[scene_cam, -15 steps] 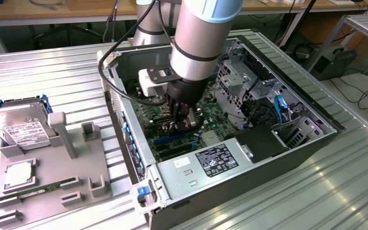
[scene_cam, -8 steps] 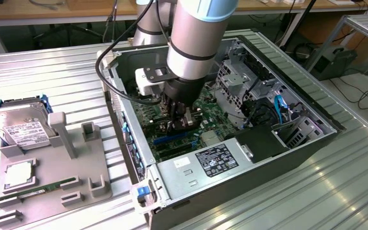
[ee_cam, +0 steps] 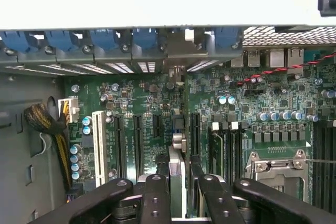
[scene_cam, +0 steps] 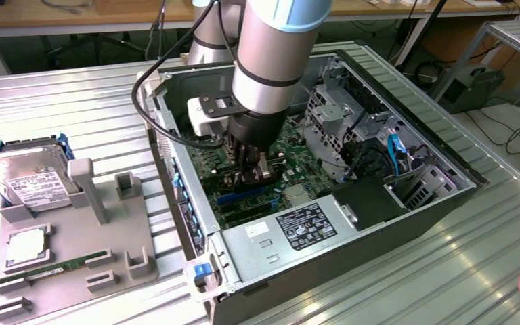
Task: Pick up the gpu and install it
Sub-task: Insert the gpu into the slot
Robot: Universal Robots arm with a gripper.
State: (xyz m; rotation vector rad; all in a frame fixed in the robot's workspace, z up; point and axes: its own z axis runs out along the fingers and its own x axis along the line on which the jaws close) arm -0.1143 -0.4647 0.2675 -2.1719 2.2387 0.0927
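Gripper [ee_cam: 178, 192] pinching gpu [ee_cam: 177, 174] edge-on, upright, low over motherboard [ee_cam: 147, 114] inside computer case [scene_cam: 422, 203].

Workbench [scene_cam: 61, 101] was ribbed shiny metal, catching bright glare. Wooden desks [scene_cam: 89, 15] ran along the back, with cables [scene_cam: 513, 135] trailing over the pale floor on the exterior view's right.

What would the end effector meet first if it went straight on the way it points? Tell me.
The motherboard, most likely its row of expansion slots. The end effector grips the gpu edge-on, so the card's leading edge would probably touch first; how much gap is left is unclear.
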